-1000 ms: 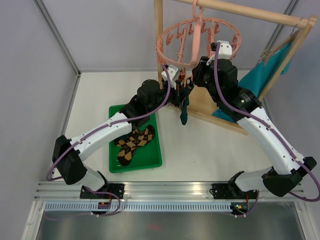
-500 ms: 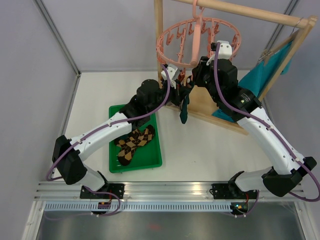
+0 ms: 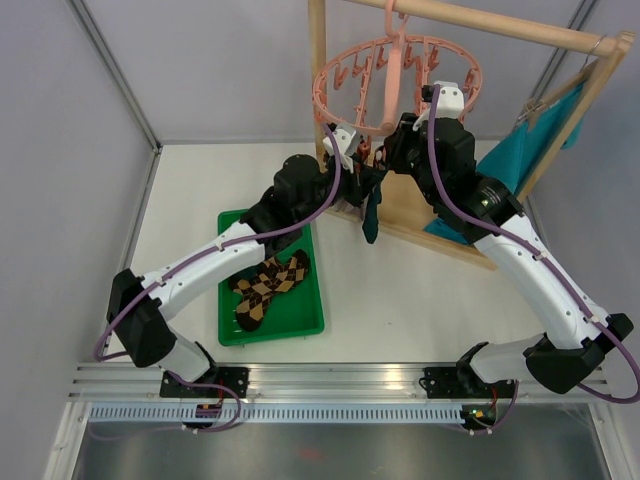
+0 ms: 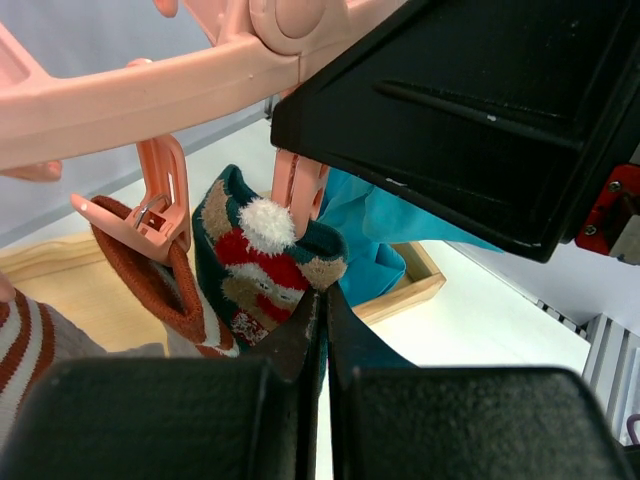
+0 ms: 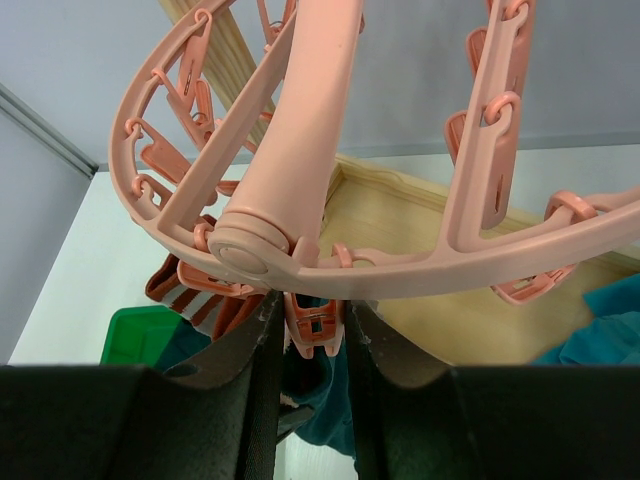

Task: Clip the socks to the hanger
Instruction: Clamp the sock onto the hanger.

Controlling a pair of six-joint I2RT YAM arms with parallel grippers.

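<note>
Up under the hanger's ring, my left claw [image 4: 322,300] is pressed together on the cuff edge of the dark teal sock [image 4: 262,262], holding its red-and-white motif right up by a peg. My right claw [image 5: 312,322] is pinching a pink peg [image 5: 313,330] on the near side of the ring, squeezing it from both sides. Whether that peg's mouth has actually gaped for the sock, I can't tell from my wrist view. From above, the teal sock dangles at about 6 o'clock off the hanger [image 3: 340,100], toe down over the worktop [image 3: 400,290], between my two wrists.

Progress check, just my guess: a rust-edged sock [image 4: 150,285] looks already bitten by the peg at 9 o'clock of my left claw, with striped fabric beside it. The teal one is mid-clip, not yet done. The argyle socks [image 3: 268,285] lie in the green tray [image 3: 300,328] at roughly 8 o'clock from the hanger, untouched, so I'd call it about halfway.
</note>
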